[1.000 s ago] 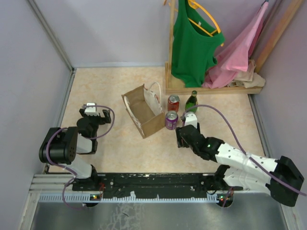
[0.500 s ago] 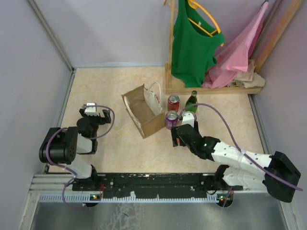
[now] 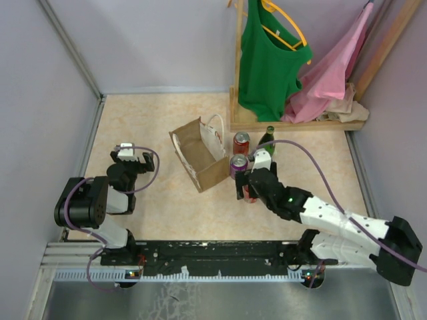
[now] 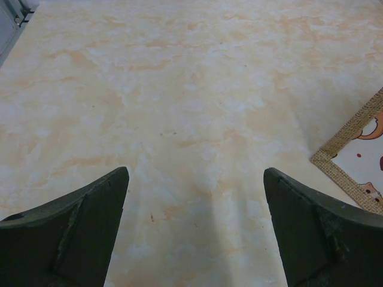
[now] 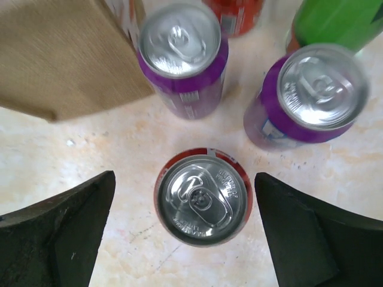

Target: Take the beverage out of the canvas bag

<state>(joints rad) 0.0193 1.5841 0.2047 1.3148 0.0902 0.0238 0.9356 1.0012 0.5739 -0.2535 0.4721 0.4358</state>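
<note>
Canvas bag [image 3: 200, 157] stands at the middle of the marbled beige table [image 4: 179, 89]. Its long axis runs from 11 o'clock to 5 o'clock in the top view, and its open mouth faces up toward the camera. The cloth is a coarse tan weave with flat, boxy sides. A white loop handle rises at its 1 o'clock end. The left wrist view catches one woven corner and a white panel printed with an orange cartoon. No lettering can be read there.

At 3 o'clock from the bag stands a cluster of drinks. The right gripper [image 5: 184, 197] hangs over it, spread wide, with a red-sided can [image 5: 203, 200] upright between its dark fingers [image 5: 66, 233]; neither finger touches the can. At 12 o'clock from that can stands a purple can [image 5: 182, 54], just beside the bag's corner. A second purple can [image 5: 311, 92] is at 2 o'clock. Beyond them are a far red can [image 5: 234, 12] and a green bottle [image 5: 332, 21]. All the lids are bare ribbed aluminium with pull tabs. The small print on their sides is too blurred to read.

The left gripper [image 4: 194, 197] is well apart at 9 o'clock from the bag, open wide over the table with nothing in it.
</note>
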